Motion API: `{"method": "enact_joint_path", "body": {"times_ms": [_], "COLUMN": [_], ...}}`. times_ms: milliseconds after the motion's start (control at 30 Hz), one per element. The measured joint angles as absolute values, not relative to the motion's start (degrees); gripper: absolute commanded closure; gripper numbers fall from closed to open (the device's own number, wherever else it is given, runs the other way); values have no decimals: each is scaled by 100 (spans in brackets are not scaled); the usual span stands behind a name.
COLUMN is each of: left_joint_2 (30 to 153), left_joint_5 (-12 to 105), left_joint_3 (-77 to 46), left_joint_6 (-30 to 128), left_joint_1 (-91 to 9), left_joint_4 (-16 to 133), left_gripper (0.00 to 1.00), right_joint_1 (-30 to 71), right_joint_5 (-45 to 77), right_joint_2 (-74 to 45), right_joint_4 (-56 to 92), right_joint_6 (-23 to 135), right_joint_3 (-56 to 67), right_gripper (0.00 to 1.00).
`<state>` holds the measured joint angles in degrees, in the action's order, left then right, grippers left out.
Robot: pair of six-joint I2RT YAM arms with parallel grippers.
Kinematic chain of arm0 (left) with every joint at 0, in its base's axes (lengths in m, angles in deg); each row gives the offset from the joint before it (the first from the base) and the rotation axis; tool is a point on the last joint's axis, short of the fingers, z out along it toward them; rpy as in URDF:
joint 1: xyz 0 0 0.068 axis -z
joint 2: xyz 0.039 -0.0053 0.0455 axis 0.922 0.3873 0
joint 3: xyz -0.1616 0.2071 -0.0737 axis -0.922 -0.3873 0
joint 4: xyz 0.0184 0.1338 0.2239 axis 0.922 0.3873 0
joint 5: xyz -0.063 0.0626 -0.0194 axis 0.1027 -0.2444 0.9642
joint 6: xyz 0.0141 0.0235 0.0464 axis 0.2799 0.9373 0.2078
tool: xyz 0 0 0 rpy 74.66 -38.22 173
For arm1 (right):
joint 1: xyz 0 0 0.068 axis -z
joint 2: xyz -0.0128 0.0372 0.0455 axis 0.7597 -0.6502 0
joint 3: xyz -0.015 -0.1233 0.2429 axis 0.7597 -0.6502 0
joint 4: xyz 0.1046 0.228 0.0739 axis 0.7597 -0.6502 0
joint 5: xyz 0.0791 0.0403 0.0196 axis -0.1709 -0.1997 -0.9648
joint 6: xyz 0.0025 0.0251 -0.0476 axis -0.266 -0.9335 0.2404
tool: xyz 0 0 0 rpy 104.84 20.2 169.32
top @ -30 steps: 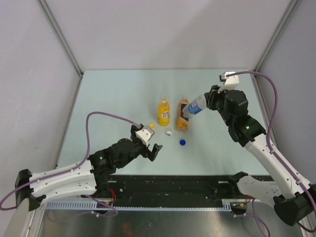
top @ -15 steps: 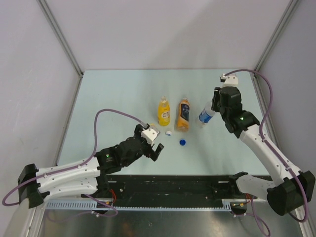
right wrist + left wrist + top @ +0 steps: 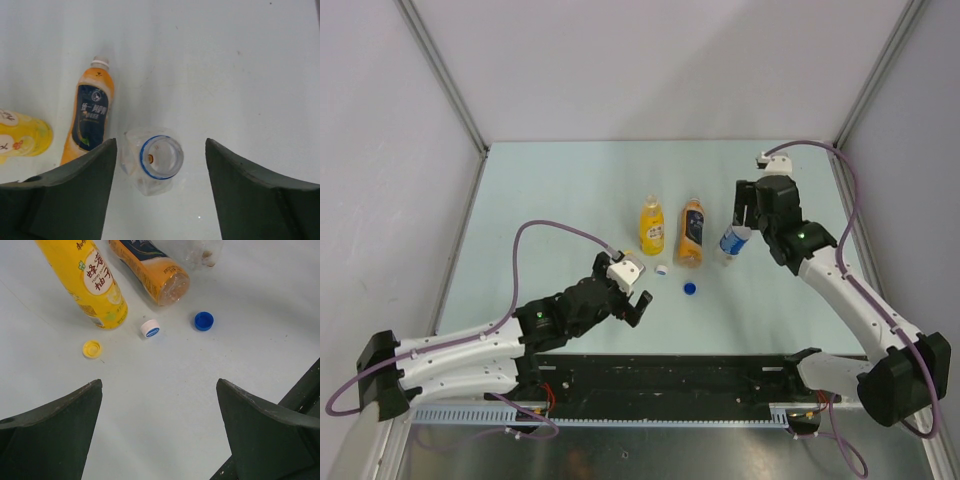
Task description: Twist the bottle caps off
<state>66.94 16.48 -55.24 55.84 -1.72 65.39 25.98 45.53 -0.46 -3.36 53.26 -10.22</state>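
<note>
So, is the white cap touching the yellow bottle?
Apart. The left wrist view shows a strip of bare table between the white cap and the base of the yellow bottle.

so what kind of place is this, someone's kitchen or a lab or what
Most likely a robotics lab test cell: a pale table boxed in by plain grey panels on metal posts, with left arm and right arm bolted at its near edge.

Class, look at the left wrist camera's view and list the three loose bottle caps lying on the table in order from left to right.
yellow cap → white cap → blue cap
</note>
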Motion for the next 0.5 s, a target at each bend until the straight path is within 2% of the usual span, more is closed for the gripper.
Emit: {"method": "enact_joint_path", "body": {"times_ms": [233, 500], "left_joint_2": [6709, 6707], "left_joint_5": [1595, 1534], "left_joint_3": [-5524, -5524], "left_joint_6": [5575, 5571], "left_joint_1": [-172, -172], "left_joint_4": [6550, 6611], "left_gripper": [1, 1], "right_joint_1": [2491, 2504], "right_joint_5": [4276, 3491], "right_joint_2": [-43, 542], "right_joint_4": [-264, -131], "right_joint_6": [5239, 4948], "right_joint_3": [-1022, -1022], "right_gripper": [3, 1]}}
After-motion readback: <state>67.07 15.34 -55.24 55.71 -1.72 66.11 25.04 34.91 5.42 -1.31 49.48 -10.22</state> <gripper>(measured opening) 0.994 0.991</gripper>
